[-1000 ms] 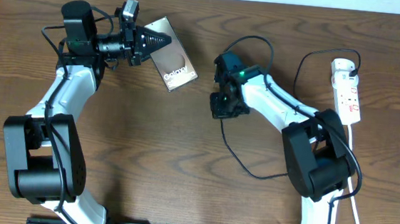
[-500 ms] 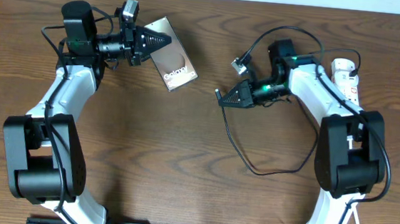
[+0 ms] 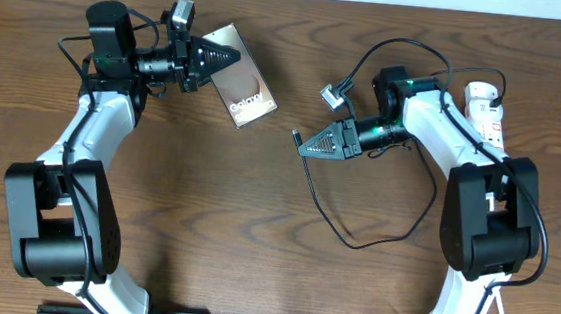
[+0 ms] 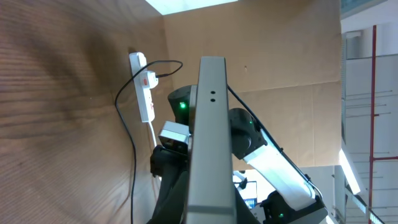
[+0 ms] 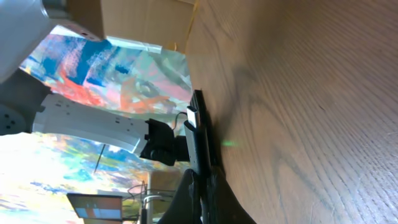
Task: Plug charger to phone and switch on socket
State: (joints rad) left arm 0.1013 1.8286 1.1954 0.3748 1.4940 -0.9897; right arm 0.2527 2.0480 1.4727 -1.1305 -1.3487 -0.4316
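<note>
The phone (image 3: 247, 90), light bronze with white "Galaxy" lettering, lies tilted at the back left of the table. My left gripper (image 3: 233, 58) is shut on its upper edge. In the left wrist view the phone (image 4: 209, 130) shows edge-on as a grey bar between the dark fingers. The charger (image 3: 359, 245) is a thin black cable looping over the table. My right gripper (image 3: 304, 148) is shut on it just behind the connector tip (image 3: 295, 134), which points left at the phone from a short way off. The right wrist view shows the charger (image 5: 198, 134) pinched between the fingers (image 5: 214, 196). The white socket (image 3: 488, 115) lies at the far right.
The right arm (image 3: 434, 119) stretches in front of the socket and hides part of it. From the left wrist the socket (image 4: 143, 87) is seen with a black cable leaving it. The left arm (image 3: 97, 133) runs down the table's left side. Bare wooden table (image 3: 216, 212) lies between the arms.
The right arm has swung up and out, and its gripper has carried the charger's tip left towards the phone. The left arm and the phone have stayed still.
</note>
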